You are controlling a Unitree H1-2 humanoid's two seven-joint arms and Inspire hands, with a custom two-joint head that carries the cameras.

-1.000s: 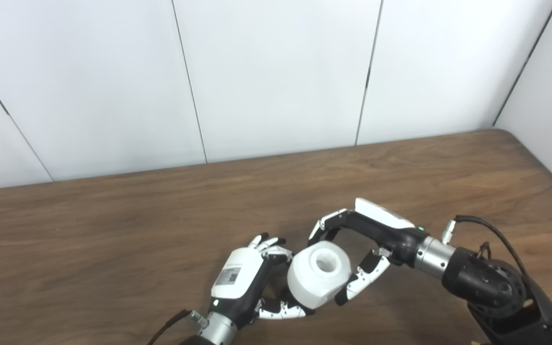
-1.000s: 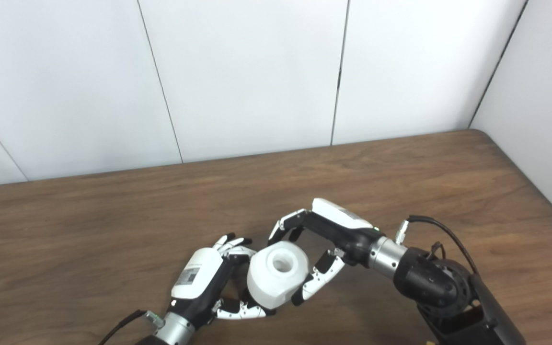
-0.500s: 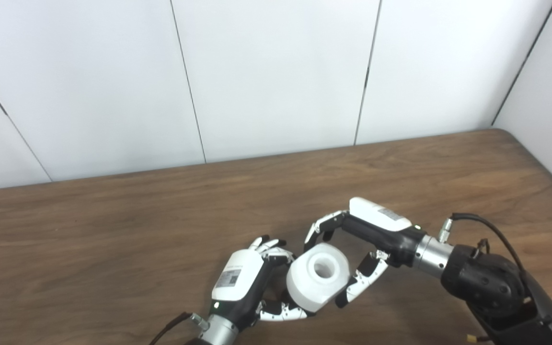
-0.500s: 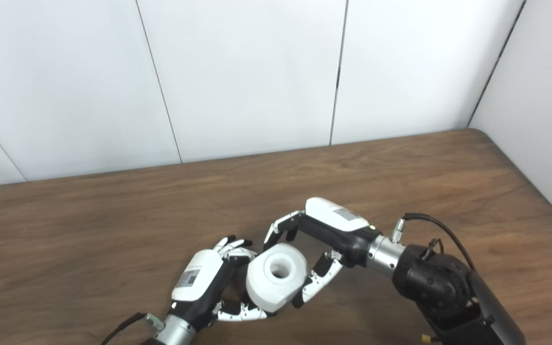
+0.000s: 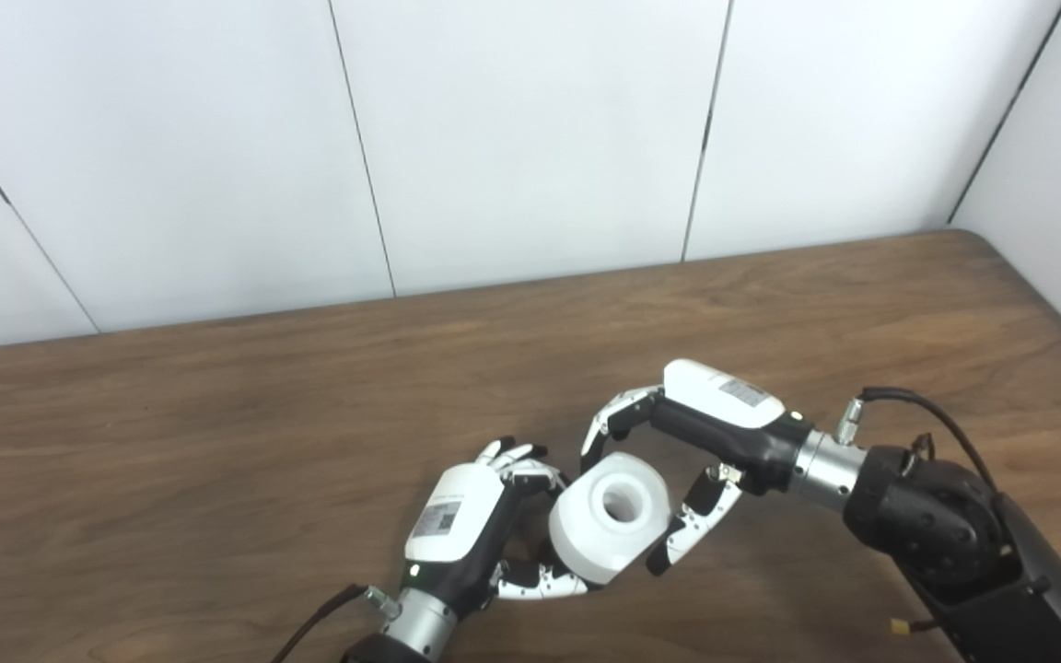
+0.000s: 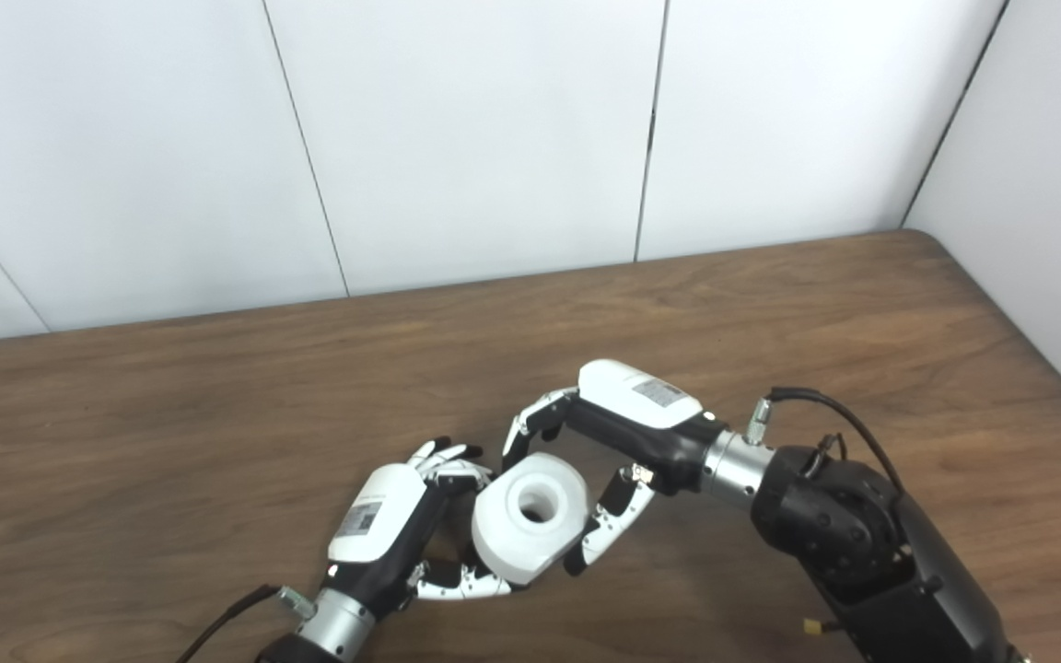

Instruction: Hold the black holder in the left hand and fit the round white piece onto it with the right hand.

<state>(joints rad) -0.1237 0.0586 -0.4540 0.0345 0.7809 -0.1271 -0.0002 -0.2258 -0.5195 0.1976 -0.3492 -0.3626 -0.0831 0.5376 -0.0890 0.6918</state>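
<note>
Both hands shifted slightly, left hand [image 5: 457,520] and right hand [image 5: 696,433] holding one white piece [image 5: 609,516] between them, one table [image 5: 217,442]

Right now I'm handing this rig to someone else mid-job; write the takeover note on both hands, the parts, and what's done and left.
Left robot hand: fingers curled under and against the round white plastic piece with a centre hole; the black holder isn't visible, so I can't confirm it's held.
Right robot hand: fingers and thumb around the white piece from the right; firm grip unclear.
Both sit low over the brown wooden table.
Done: white piece held between both hands. Left: release.
</note>
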